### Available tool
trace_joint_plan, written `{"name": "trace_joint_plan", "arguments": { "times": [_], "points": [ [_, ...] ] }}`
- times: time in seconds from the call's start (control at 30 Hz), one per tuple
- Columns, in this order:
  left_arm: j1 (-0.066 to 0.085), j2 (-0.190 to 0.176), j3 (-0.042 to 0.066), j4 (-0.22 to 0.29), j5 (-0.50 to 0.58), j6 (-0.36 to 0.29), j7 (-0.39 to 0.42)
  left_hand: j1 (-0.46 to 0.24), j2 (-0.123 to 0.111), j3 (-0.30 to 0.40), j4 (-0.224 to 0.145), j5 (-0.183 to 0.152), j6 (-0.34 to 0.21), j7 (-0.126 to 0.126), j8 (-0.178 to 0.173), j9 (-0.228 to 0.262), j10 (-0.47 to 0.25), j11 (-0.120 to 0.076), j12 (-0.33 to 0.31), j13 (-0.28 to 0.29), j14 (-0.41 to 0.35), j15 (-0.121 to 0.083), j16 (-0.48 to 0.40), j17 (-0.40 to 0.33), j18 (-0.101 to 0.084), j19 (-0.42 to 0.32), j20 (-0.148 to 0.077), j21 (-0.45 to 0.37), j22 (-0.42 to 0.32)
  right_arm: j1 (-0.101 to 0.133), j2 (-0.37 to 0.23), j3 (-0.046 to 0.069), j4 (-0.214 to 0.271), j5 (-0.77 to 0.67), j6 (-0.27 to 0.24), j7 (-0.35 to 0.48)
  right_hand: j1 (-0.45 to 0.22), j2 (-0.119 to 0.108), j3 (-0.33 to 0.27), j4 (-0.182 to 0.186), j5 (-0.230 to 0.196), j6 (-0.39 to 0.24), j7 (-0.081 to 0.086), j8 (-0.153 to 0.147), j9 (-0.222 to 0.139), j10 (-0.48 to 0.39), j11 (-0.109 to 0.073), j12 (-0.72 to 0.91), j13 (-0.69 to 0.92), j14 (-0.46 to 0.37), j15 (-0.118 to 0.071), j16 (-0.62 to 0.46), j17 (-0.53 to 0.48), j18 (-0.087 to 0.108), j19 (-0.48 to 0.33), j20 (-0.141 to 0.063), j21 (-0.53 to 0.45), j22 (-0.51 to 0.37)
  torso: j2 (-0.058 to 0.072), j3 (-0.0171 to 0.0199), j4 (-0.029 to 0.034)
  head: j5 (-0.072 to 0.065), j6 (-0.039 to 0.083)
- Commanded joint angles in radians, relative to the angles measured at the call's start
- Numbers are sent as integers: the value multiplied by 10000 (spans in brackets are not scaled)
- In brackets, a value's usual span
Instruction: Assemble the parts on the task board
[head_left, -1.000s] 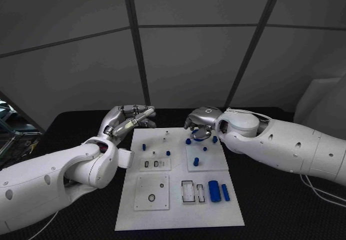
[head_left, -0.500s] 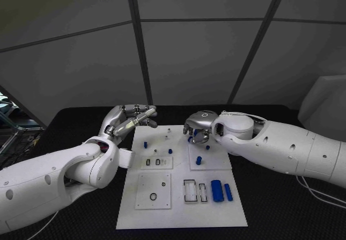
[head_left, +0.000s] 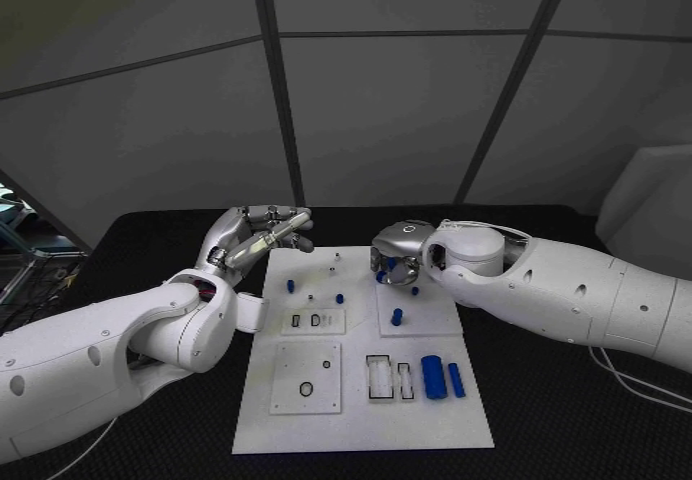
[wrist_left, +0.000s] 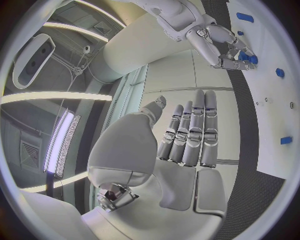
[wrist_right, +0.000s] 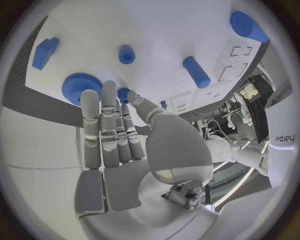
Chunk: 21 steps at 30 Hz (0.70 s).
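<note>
Fingertips matter most at this step: the right silver hand (head_left: 400, 257) hangs low over the far right part of the white task board (head_left: 361, 420), fingers nearly straight and close together, tips reaching toward the small blue toothed gear (wrist_right: 81, 86) lying flat on the plate. Whether they already touch it I cannot tell; nothing sits inside the grasp. A blue peg (wrist_right: 127, 54) and a blue upright cylinder (wrist_right: 197, 71) stand near the gear, so the hand should close around the gear's rim squarely, keeping clear of both. The left silver hand (head_left: 263, 233) hovers beyond the board's far left corner, fingers extended together, holding nothing.
</note>
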<state>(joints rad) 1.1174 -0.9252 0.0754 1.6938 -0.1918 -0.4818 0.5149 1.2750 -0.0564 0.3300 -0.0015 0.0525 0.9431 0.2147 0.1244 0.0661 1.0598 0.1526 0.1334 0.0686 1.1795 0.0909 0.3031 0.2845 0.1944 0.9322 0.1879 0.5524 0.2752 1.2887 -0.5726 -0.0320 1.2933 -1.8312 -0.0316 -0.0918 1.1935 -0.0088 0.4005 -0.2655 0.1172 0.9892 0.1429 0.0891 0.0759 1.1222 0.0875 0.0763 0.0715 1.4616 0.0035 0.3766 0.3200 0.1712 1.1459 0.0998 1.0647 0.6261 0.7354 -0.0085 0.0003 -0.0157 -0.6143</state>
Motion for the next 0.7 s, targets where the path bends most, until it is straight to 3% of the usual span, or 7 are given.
{"name": "trace_joint_plan", "arguments": {
  "times": [0.03, 0.33, 0.7],
  "points": [
    [17, 5, 13, -13, -47, 190, -38, -93, 13, -17, 46, 35, -11, 93, -54, -10, -11, 43, -66, 0, -76, -21, -65, 19, -168, -84, 1, -29, -3, 21, 17, -1, -7, -92, -64, -51, 5, 95, 73, -3, -38, 88, -1, 41, 13, 52, -2, 57, -11, 255, -45, 36, 17, -158, 90, -2, 51, 27, -1, 4, 2, 32, -11],
    [17, 20, 13, -44, 23, 318, -102, -112, 31, -25, 57, 35, -28, 105, -77, -10, -38, 55, -86, 0, -93, -8, -95, 35, -167, -108, 15, -34, -7, 20, 29, -1, -11, -105, -303, -14, 45, 146, 208, -1, -32, 175, 21, 41, 6, 83, 1, 55, -20, 237, -50, 95, 77, -178, 128, 3, 174, 186, -9, -1, -10, 40, -43],
    [17, 37, 13, -40, 31, 455, -157, -122, 37, -36, 60, 33, -41, 113, -95, -10, -59, 64, -100, 0, -109, 1, -119, 45, -166, -127, 26, -40, -11, 19, 128, -2, -119, -106, -94, 63, 96, 221, 461, 25, -105, 489, -8, 107, 23, 232, -24, 81, -22, 214, -60, 259, 224, -218, 202, -13, 456, 548, -3, 0, 5, 45, -73]
  ]
}}
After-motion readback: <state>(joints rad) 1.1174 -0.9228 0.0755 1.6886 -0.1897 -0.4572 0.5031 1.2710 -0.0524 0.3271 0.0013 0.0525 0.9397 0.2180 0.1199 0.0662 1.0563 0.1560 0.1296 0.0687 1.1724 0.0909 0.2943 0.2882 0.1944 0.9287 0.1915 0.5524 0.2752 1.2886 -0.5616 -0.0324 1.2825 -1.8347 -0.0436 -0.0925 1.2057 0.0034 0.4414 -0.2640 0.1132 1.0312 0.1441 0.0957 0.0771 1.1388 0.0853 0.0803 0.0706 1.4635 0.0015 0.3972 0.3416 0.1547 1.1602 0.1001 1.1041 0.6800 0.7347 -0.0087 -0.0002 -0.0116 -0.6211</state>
